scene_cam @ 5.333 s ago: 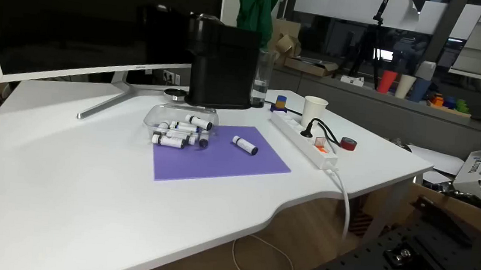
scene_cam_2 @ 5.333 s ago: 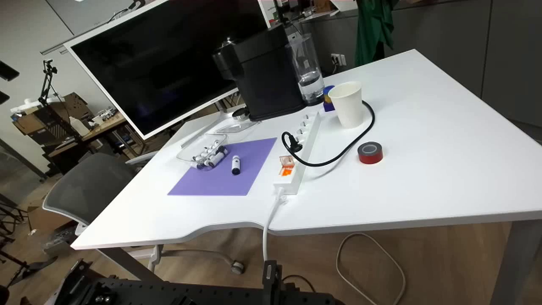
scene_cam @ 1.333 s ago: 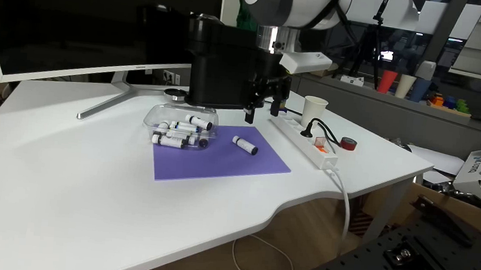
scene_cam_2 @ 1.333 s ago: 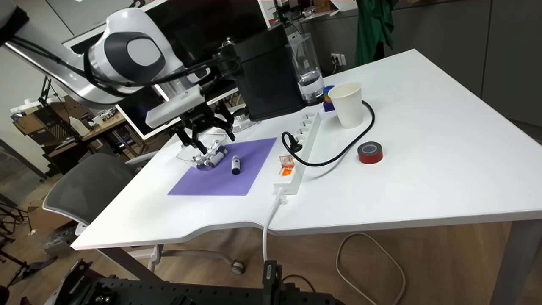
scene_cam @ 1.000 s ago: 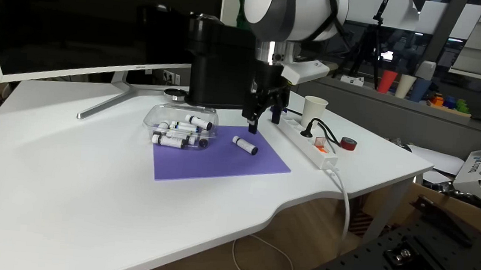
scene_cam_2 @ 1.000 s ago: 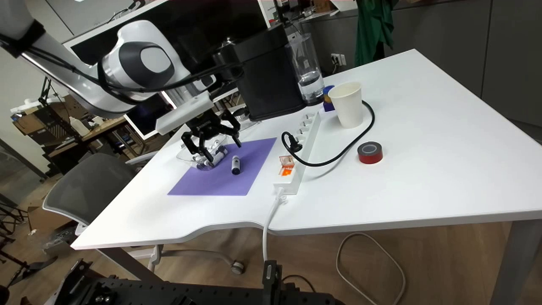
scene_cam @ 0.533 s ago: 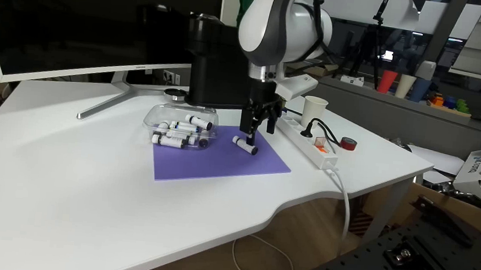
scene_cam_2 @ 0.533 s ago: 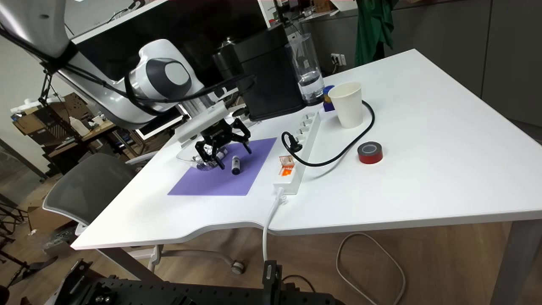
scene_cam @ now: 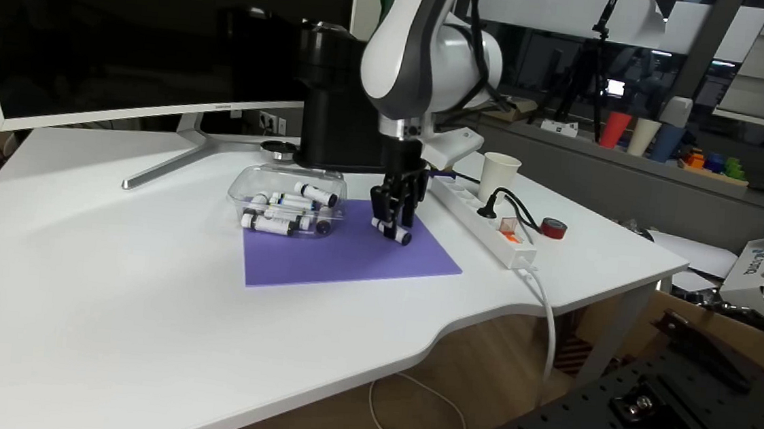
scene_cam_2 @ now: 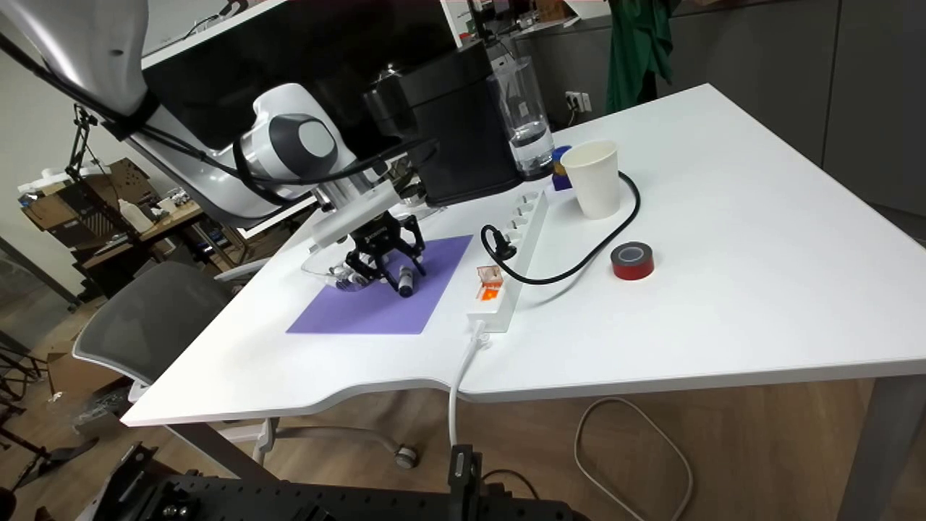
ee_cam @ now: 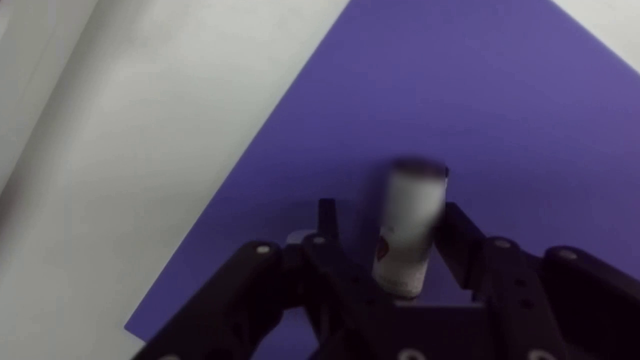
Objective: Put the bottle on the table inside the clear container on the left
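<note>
The bottle (scene_cam: 405, 237), a small white vial with a dark end, lies on the purple mat (scene_cam: 344, 266) on the white table (scene_cam: 110, 288). My gripper (scene_cam: 399, 229) is down over it, one finger on each side. In the wrist view the right finger (ee_cam: 457, 230) appears to touch the bottle (ee_cam: 407, 240), while a gap separates the left finger (ee_cam: 328, 215) from it. The jaws of the gripper (ee_cam: 387, 210) are part way in. To the left in an exterior view, the clear container (scene_cam: 242, 186) holds several similar white vials.
A white power strip (scene_cam: 480, 222) with a black plug runs right of the mat. Behind stand a black machine (scene_cam: 350, 103) and a paper cup (scene_cam: 499, 176). A roll of red tape (scene_cam_2: 631, 262) lies beyond the strip. A monitor stand (scene_cam: 168, 163) is behind the container.
My arm has come down onto the mat, and the fingers have moved in around the bottle. Over the last half second the bottle has shifted and turned slightly.
</note>
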Controlling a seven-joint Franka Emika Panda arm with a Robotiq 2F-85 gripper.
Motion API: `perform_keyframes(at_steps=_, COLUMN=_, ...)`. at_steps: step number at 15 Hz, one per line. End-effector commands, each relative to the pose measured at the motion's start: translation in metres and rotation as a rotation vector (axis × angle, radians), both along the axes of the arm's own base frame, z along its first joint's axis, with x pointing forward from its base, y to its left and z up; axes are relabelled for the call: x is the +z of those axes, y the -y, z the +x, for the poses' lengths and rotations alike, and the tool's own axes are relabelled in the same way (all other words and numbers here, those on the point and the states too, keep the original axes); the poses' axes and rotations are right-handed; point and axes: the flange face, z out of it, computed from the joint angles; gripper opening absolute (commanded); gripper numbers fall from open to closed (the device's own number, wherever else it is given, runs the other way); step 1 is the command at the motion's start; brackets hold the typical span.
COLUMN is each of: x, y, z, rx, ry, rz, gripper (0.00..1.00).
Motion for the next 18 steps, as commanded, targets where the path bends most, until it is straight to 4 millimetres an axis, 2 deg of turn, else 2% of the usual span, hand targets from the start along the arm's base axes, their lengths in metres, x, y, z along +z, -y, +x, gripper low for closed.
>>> perform_keyframes(at_steps=1, x=0.003, y=-0.001, z=0.009, rx=0.023, ry=0.010, rz=0.005, gripper=0.25)
perform_keyframes(at_steps=4, x=0.021, y=-0.003, z=0.006, rx=0.010, ry=0.065, rz=-0.003, gripper=0.05)
perform_keyframes(at_steps=9, x=0.059, y=-0.013, z=0.018, rx=0.038, ry=0.188, rz=-0.013, gripper=0.07)
perform_keyframes(at_steps=11, x=0.074, y=-0.025, z=0.028, rx=0.076, ry=0.214, rz=-0.021, gripper=0.07)
perform_keyframes(at_steps=14, x=0.090, y=-0.057, z=0.038, rx=0.143, ry=0.234, rz=-0.020, gripper=0.07)
perform_keyframes(at_steps=18, x=0.092, y=-0.105, z=0.049, rx=0.225, ry=0.229, rz=0.004, gripper=0.07)
